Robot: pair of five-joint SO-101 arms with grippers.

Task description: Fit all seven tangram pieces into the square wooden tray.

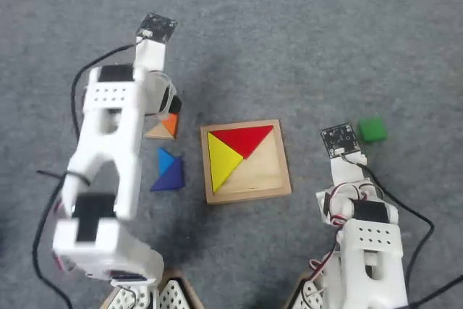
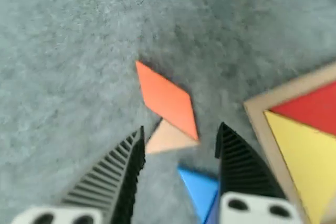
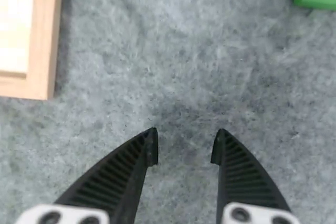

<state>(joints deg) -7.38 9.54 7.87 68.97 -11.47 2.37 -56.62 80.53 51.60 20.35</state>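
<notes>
**Two triangles seated in square wooden tray [image 1: 249,195]**

Red triangle [image 1: 246,137] and yellow triangle [image 1: 221,158] lie inside. Left claw [image 2: 181,129], jaws apart, hovers over orange parallelogram [image 2: 168,99] beside the tray. Right claw [image 3: 185,132], jaws apart, over grey worktop [image 3: 210,51] near green block [image 1: 372,129].

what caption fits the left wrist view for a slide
Open left pincer hovering by the orange piece and tan piece, wooden tray alongside.

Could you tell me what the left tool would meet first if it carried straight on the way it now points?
The left tool, which is open, would most likely meet the pale triangle lying right ahead of it, with the orange parallelogram just beyond; depth is unclear.
</notes>
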